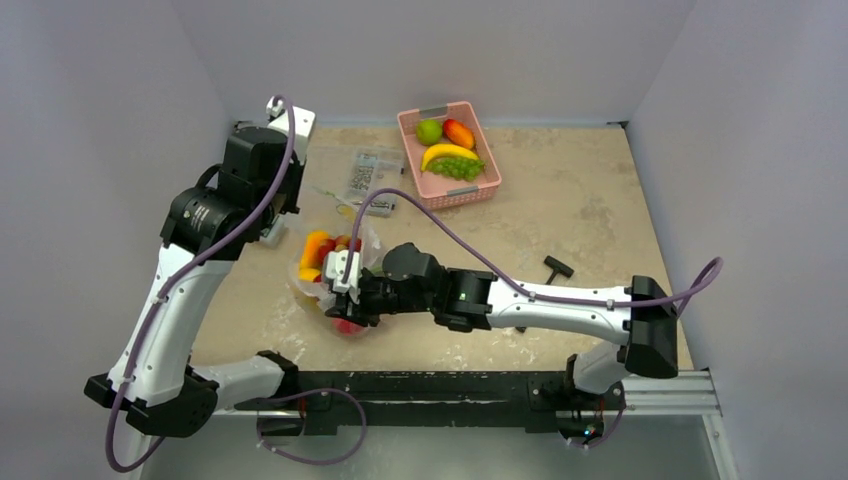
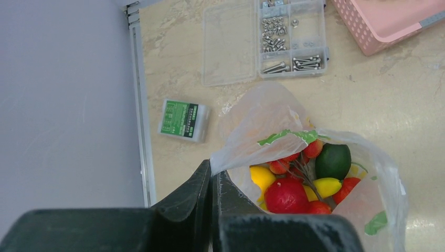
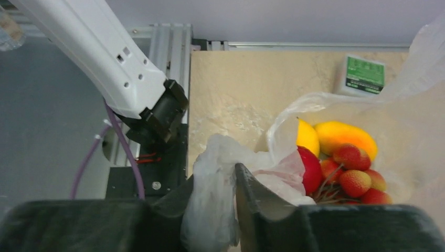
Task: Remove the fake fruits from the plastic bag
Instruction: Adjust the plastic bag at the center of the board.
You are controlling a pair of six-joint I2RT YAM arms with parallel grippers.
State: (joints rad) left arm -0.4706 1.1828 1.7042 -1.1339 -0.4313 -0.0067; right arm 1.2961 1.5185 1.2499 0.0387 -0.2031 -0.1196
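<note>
left gripper [image 2: 212,170] pressed together on bag [image 2: 262,115] rim; right gripper [image 3: 214,176] pinching a bunched fold. fruits [image 2: 286,194] sit inside, just past both tips. Film looks thin, slippery, limp. Fruits probably light, hard, glossy: grip across the middle.

Inside the plastic bag [image 2: 262,115], fake fruits [image 2: 286,197]; behind it the parts case [image 2: 291,37], basket [image 1: 465,193] right of that.

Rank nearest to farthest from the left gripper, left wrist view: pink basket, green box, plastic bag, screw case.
1. plastic bag, at the jaws
2. green box, upper left
3. screw case, top centre
4. pink basket, top right
</note>
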